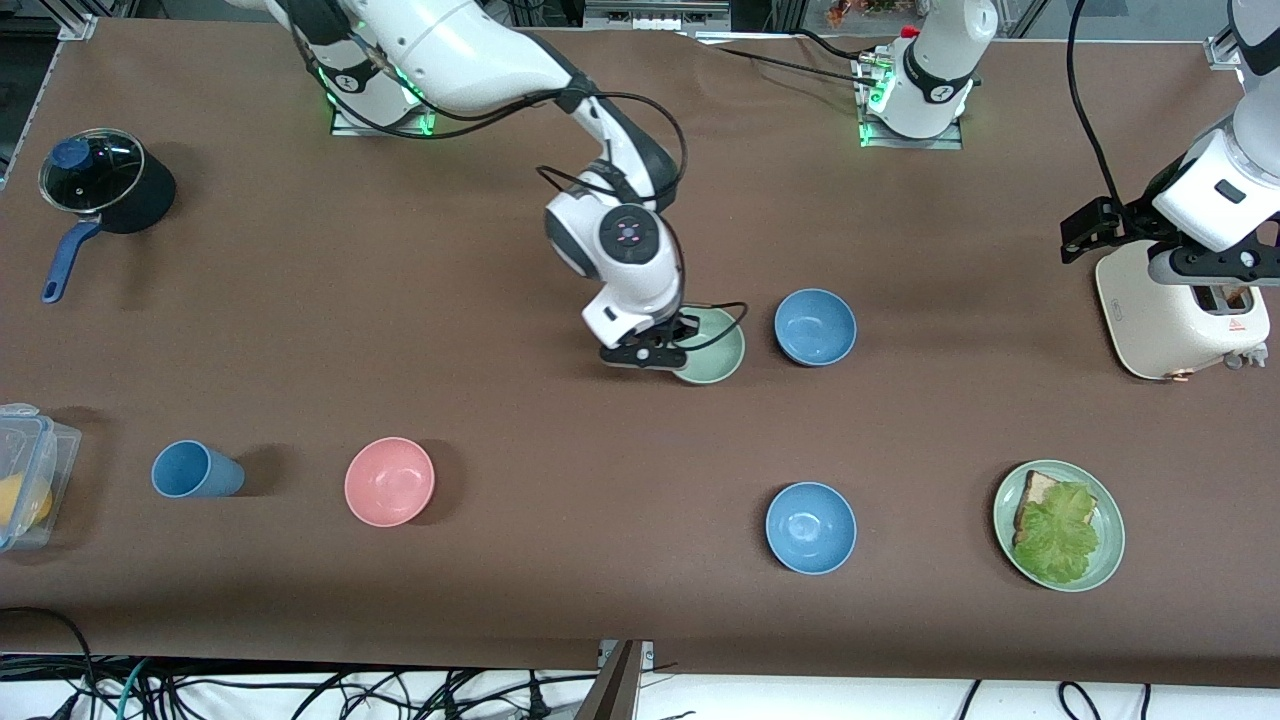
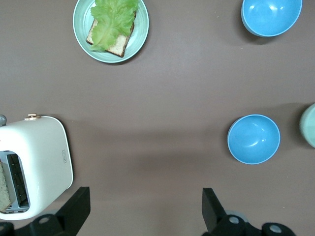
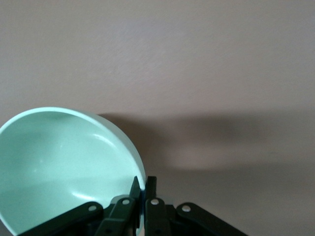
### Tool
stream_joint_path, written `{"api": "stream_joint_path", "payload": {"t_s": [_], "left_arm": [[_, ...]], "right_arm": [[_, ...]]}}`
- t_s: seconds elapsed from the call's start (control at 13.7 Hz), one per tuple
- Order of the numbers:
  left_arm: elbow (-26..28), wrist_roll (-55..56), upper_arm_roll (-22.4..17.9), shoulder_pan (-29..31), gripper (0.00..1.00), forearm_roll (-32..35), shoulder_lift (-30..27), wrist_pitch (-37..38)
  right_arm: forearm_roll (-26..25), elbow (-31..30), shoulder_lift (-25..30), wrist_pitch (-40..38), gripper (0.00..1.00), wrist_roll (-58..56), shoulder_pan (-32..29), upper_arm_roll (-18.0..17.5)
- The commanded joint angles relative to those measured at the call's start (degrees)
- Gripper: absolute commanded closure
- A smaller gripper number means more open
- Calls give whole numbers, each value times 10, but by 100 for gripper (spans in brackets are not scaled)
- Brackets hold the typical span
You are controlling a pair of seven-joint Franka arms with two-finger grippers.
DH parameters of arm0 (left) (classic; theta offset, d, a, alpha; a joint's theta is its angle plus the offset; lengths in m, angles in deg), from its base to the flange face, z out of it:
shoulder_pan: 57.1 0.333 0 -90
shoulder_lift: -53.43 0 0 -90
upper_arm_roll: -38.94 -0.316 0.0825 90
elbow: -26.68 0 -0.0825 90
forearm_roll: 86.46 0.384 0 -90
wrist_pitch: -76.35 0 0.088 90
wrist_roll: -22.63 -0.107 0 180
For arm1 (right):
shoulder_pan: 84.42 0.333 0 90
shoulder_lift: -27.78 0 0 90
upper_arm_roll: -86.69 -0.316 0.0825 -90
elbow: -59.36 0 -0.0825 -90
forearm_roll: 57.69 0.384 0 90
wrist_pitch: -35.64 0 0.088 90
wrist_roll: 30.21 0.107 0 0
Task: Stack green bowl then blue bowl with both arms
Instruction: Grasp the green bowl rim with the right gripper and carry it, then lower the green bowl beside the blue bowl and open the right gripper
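Stood well apart on the table: lidded pot [image 1: 100,180], blue cup [image 1: 195,470], pink bowl [image 1: 389,481], white toaster [image 1: 1180,320], green plate [image 1: 1108,540] bearing toast and lettuce.

Robot lab dressed up with kitchen props

Two white robot arms [image 1: 620,250] are bolted to metal base plates [image 1: 910,135] with green lights, at a worktop [image 1: 500,620] under plain brown covering. Loose cables [image 1: 300,690] tangle below its edge and aluminium framing [image 1: 75,25] stands at its corner, while a toaster [image 1: 1180,315], a lidded saucepan [image 1: 105,185] and a plate [image 1: 1110,540] of toast sit about like staged kitchenware.
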Motion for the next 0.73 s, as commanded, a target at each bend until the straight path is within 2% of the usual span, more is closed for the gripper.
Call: {"api": "stream_joint_path", "payload": {"t_s": [0.0, 0.66], "left_arm": [[-20, -1, 0, 2, 0, 9, 10, 16], [-20, -2, -3, 6, 0, 8, 16, 17]], "right_arm": [[-10, 33, -20, 3, 100, 9, -3, 6], [-4, 33, -22, 14, 100, -54, -54, 13]]}}
